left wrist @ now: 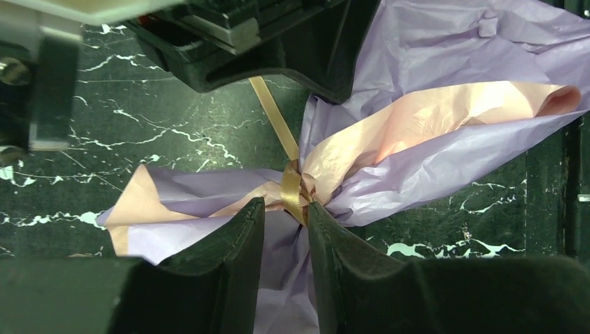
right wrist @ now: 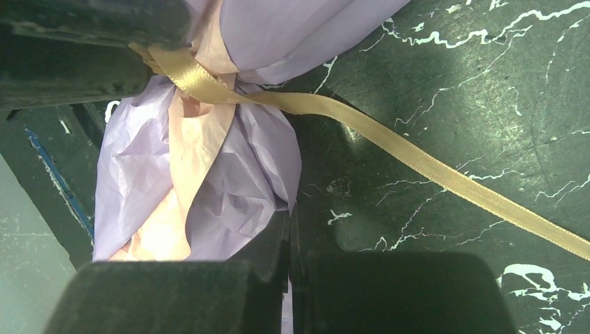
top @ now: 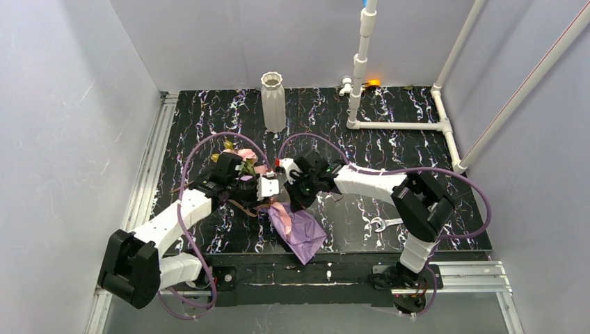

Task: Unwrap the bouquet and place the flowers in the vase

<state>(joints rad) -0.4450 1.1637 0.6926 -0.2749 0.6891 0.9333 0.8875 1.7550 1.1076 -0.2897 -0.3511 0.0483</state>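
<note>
Barely begun: the bouquet (top: 299, 233) lies from the table's middle to its near edge, its ribbon (left wrist: 293, 189) knotted and the flowers (top: 240, 154) wrapped. The left hand (left wrist: 285, 209) stands slightly parted at the knot, seemingly gripping nothing. The right hand (right wrist: 286, 226) is closed against the paper. The vase (top: 273, 102), by the far edge, holds no flowers.

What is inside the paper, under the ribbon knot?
Under the ribbon only gathered purple and pink paper shows. Any stems inside are covered there; rose heads stick out at the far end.
</note>
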